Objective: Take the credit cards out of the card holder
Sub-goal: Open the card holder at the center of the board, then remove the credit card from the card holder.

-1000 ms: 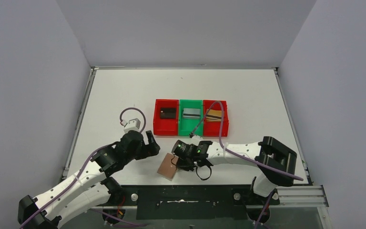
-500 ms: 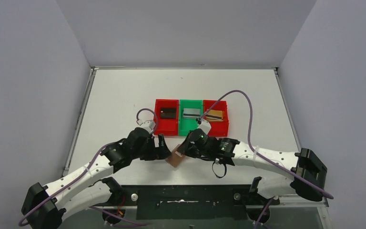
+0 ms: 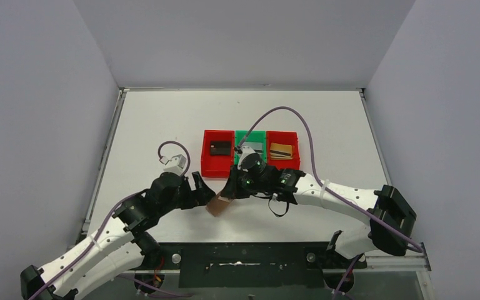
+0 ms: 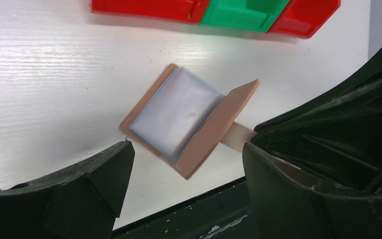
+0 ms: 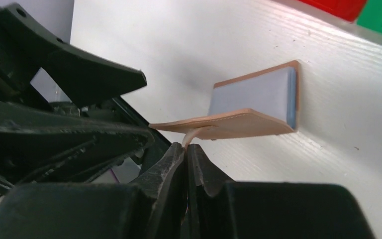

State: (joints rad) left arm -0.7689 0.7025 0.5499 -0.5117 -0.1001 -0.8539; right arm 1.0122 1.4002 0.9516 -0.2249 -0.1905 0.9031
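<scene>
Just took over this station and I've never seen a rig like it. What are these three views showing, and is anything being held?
It is two white robot arms, each ending in a two-finger gripper. One picture looks down from above and behind them; the other two come from wrist cameras. On the white table sit red and green plastic bins holding thin flat cards, and a tan leather card holder, half open. The right gripper pinches its snap tab; the left gripper hovers open close by.
</scene>
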